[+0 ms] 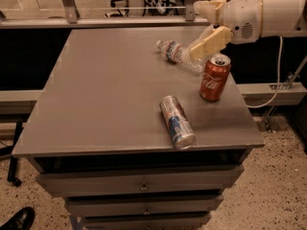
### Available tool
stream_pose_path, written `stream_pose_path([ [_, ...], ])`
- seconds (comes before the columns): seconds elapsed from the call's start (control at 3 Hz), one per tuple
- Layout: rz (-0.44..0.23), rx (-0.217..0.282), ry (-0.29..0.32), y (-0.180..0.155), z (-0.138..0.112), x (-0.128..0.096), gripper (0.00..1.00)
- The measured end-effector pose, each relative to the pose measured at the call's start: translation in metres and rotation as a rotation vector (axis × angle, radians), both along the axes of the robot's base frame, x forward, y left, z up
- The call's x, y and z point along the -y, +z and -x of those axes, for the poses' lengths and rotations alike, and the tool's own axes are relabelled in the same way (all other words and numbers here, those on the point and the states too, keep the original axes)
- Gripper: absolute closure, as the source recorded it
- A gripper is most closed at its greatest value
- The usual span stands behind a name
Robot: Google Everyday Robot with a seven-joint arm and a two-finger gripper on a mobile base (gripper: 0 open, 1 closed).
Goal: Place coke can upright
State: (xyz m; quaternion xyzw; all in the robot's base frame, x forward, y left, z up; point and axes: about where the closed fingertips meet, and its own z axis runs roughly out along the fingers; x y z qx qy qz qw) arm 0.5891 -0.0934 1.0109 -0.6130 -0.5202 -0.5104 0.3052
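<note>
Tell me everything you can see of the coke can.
The coke can is a small red metal can with white script and silver rims, its tabbed top facing up. It stands upright on the grey table near the right edge, touching nothing else. The gripper hovers open above it, toward the water bottle, not holding it. The bottle and the silver can lie apart from it.
</note>
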Motion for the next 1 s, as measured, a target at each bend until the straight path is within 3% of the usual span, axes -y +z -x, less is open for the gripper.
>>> stream_pose_path([
  [0.33, 0.006, 0.012, 0.014, 0.014, 0.006, 0.004, 0.0],
  [1.0, 0.01, 0.033, 0.063, 0.065, 0.026, 0.043, 0.0],
])
